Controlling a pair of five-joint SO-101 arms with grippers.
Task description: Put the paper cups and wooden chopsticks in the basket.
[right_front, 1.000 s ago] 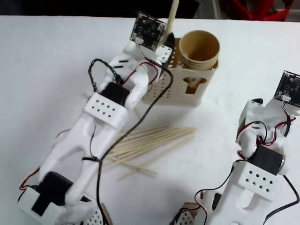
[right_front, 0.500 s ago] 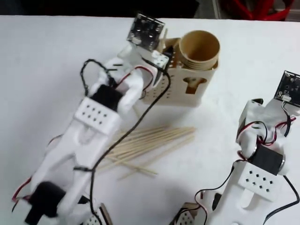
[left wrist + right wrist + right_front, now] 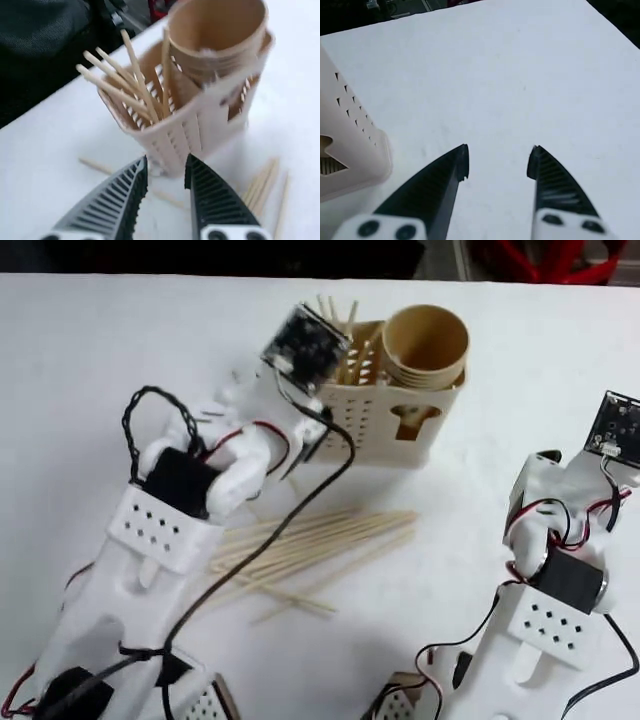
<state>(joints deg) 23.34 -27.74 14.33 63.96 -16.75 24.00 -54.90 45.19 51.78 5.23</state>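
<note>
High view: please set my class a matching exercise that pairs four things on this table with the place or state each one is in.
Things
1. paper cups
2. standing chopsticks
3. loose chopsticks
4. right gripper

Places or states
A. lying on the table in front of the basket
B. open, over bare table
C. stacked in one basket compartment
D. upright in the other basket compartment

Pairs: 1-C, 2-D, 3-A, 4-B
</note>
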